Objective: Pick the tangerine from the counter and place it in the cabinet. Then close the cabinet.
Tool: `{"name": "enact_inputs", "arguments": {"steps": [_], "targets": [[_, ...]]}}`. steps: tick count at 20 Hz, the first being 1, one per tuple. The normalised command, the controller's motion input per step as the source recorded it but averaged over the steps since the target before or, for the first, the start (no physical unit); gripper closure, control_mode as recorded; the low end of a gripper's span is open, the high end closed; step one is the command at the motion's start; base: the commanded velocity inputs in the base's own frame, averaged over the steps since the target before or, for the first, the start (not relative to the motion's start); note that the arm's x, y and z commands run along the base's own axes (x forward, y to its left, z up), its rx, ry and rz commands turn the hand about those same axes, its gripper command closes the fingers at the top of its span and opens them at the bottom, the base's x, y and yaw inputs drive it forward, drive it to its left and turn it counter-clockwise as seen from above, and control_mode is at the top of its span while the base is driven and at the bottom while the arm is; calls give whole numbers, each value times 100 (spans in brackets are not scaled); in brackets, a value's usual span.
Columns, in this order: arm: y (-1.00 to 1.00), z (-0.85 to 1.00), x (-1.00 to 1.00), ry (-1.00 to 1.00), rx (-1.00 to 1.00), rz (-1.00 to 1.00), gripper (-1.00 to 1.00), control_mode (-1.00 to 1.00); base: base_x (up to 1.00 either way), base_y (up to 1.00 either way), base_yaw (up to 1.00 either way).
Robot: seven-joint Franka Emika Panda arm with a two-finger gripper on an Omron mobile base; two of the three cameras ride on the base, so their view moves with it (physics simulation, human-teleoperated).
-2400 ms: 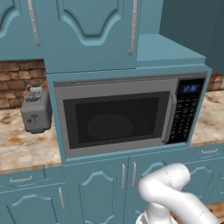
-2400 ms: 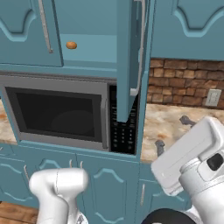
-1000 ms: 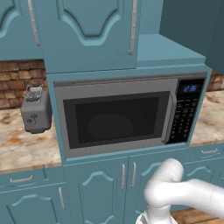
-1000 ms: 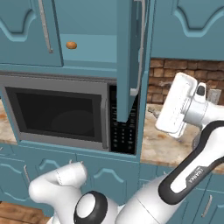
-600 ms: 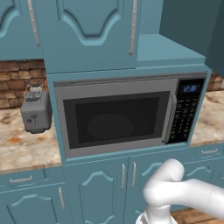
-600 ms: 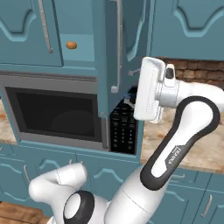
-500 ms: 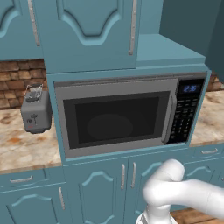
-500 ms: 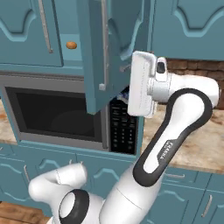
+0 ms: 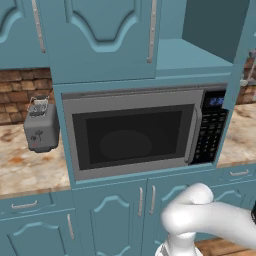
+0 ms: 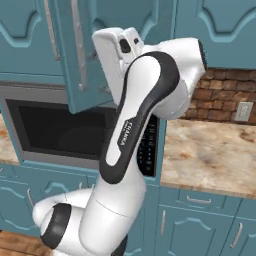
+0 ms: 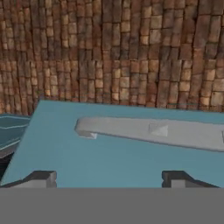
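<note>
The claw [image 11: 108, 178] is raised against the cabinet [image 9: 105, 40], at the right-hand door [image 10: 80, 55]. In the hand view both fingertips [image 11: 40, 178] stand wide apart at the lower edge, with the flat teal door face directly ahead of them and nothing between them. The silver handle [image 11: 153, 130] lies across the door face just beyond the tips, spanning the gap between them; contact with it cannot be confirmed. Beyond the door edge, brick wall [image 11: 113, 48] fills the background.

In the right base view the hand sits just beside the door, which stands partly swung out over the microwave [image 10: 55, 130]. The arm [image 10: 135, 120] rises from the base and bends up to that height. The surface [image 10: 210, 150] lies below and to the side of the claw.

In the left base view the cabinet's left door is shut and the right half is open, showing a bare shelf [image 9: 190, 55]. A toaster [image 9: 41, 127] stands on the surface, well away from the claw.

The tangerine cannot be located; the door and arm cover the cabinet interior.
</note>
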Motion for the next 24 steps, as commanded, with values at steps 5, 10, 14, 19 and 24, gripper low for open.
{"name": "enact_inputs", "arguments": {"steps": [5, 10, 14, 19, 24], "targets": [[55, -52, 95, -8, -16, -20, -100, -100, 0, 0, 0], [22, -56, 100, -12, -10, -29, -100, -100, 0, 0, 0], [34, -27, 100, -22, -12, -39, -100, -100, 0, 0, 0], [51, -30, 100, -20, -15, -51, -100, -100, 0, 0, 0], [75, -74, 100, -7, -15, -54, -100, -100, 0, 0, 0]]}}
